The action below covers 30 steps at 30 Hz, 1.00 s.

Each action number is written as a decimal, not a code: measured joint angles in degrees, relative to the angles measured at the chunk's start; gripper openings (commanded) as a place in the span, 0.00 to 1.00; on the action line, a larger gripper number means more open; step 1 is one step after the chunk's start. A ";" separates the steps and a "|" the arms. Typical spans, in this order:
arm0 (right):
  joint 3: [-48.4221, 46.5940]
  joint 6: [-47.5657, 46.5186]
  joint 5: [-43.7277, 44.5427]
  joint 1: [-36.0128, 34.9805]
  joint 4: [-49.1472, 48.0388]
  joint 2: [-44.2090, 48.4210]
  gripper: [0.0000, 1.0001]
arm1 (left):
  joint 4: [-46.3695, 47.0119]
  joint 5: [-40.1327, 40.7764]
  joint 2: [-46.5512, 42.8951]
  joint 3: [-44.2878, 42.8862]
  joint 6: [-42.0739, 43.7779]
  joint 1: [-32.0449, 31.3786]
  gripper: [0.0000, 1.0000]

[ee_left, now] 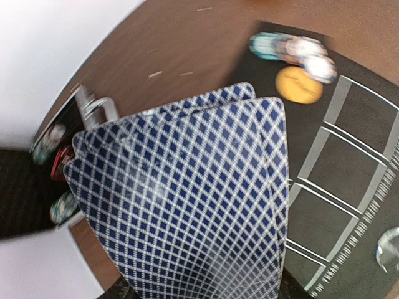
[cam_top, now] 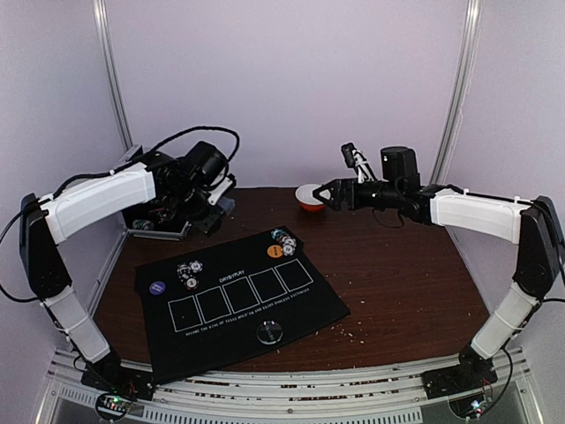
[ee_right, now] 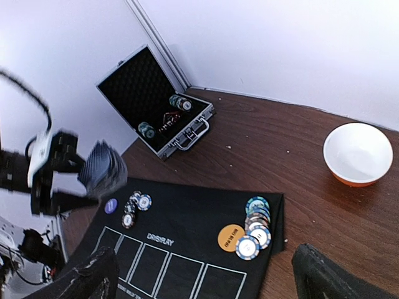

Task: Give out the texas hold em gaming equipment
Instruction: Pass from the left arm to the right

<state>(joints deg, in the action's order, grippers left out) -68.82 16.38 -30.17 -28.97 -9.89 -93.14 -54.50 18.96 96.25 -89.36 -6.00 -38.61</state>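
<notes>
- Top view: the black mat (cam_top: pixel 238 305) lies askew, and its near-left corner reaches the front edge of the table (cam_top: pixel 415 283). There is bare wood to the mat's right.
- The left arm folds up and back toward the far-left corner. The left gripper (cam_top: pixel 214 189) hangs by the open case (cam_top: pixel 168 228), and what it holds is hard to make out here.
- The right arm stretches level across the table, with the right gripper (cam_top: pixel 328 195) just beside the white bowl (cam_top: pixel 308 196).
- Left wrist view: fanned playing cards (ee_left: pixel 187 199) with blue-check backs fill the picture. They are clamped at their lower edge, where the fingers are cut off.
- The cards hide much of the mat. Past them, a blurred orange disc (ee_left: pixel 299 85) and striped chips (ee_left: pixel 293 50) sit on the mat's corner.
- Right wrist view: the right gripper's own fingers (ee_right: pixel 87 277) stand spread wide at the bottom edge, with nothing between them.
- The left gripper holds the cards in the air, near the mat's left end and the purple disc (ee_right: pixel 111 205).
</notes>
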 measured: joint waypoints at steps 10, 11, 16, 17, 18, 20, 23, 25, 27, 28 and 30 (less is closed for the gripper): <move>-7.15 14.88 -8.61 -6.27 -6.69 -15.21 0.96 | 0.68 -8.07 0.59 0.90 12.94 -8.61 0.26; -7.45 15.80 -9.77 -6.75 -7.34 -16.33 0.96 | 0.85 -8.24 0.57 0.98 13.44 -8.81 0.26; -8.55 21.40 -16.28 -9.44 -12.66 -20.28 0.96 | 2.69 -8.55 0.57 2.47 15.63 -9.77 0.27; -9.09 22.12 -17.07 -9.77 -13.40 -20.76 0.96 | 2.89 -8.57 0.57 2.71 15.89 -9.86 0.27; -9.64 22.62 -17.62 -10.01 -13.90 -21.09 0.96 | 3.15 -8.57 0.57 2.82 16.04 -9.88 0.26; -11.23 23.10 -18.36 -10.60 -14.32 -21.97 0.95 | 3.76 -8.59 0.57 2.84 16.39 -9.88 0.26; -12.74 23.47 -19.28 -10.88 -14.82 -23.41 0.92 | 4.63 -8.35 0.44 2.84 16.92 -9.88 0.26; -13.51 23.63 -19.85 -11.10 -14.71 -24.39 0.89 | 5.07 -8.24 0.44 2.84 17.09 -9.88 0.26; -14.29 23.74 -20.52 -11.56 -14.58 -25.46 0.82 | 5.42 -8.26 0.44 2.86 17.22 -9.88 0.26; -14.82 23.91 -20.98 -11.80 -14.58 -26.01 0.78 | 5.60 -8.28 0.44 2.91 17.31 -9.88 0.26; -15.96 24.15 -21.88 -12.15 -14.67 -27.04 0.67 | 5.97 -8.28 0.42 3.10 17.53 -9.88 0.26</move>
<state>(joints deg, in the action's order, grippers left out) -84.77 40.53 -52.05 -41.12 -24.56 -120.18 -48.53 10.68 96.66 -86.26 11.53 -48.49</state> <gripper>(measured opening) 0.797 0.471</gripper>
